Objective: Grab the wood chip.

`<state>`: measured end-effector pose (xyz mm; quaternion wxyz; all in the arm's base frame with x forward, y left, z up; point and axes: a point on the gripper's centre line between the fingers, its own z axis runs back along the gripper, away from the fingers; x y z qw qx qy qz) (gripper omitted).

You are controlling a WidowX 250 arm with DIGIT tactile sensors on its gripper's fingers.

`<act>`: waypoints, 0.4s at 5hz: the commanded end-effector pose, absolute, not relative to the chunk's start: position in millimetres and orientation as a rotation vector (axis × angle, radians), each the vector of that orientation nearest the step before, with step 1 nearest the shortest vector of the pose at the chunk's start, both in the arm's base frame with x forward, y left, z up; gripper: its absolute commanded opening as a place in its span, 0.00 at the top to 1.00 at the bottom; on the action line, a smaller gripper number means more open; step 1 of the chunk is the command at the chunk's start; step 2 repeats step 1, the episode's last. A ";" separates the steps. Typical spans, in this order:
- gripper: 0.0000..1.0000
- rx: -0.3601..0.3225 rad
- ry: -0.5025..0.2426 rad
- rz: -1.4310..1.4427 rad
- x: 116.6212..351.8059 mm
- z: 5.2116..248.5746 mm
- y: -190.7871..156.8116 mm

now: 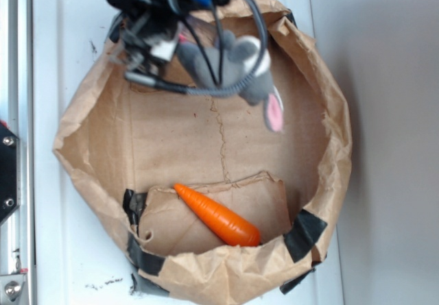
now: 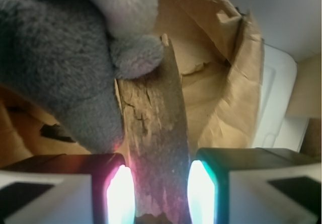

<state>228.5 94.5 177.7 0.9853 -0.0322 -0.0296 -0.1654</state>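
Wood chip (image 2: 156, 143) between the gripper (image 2: 161, 191) pads

Jaws stand spread on either side of it; whether they touch is unclear. Grey plush mouse (image 2: 55, 58) overlaps its far end.

I see a white moulded surface (image 1: 75, 17) with a raised panel outline, lying under everything, and it carries a few dark specks near its lower edge. Along the left runs a pale metal rail (image 1: 15, 58) with screw heads, while to the right a plain grey-white wall (image 1: 391, 113) fills the rest of my exterior view. The light is soft and even, with faint shadows on that wall.
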 end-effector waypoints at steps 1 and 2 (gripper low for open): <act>1.00 0.032 -0.169 -0.334 196.7 206.2 92.6; 1.00 0.032 -0.169 -0.334 196.7 206.2 92.6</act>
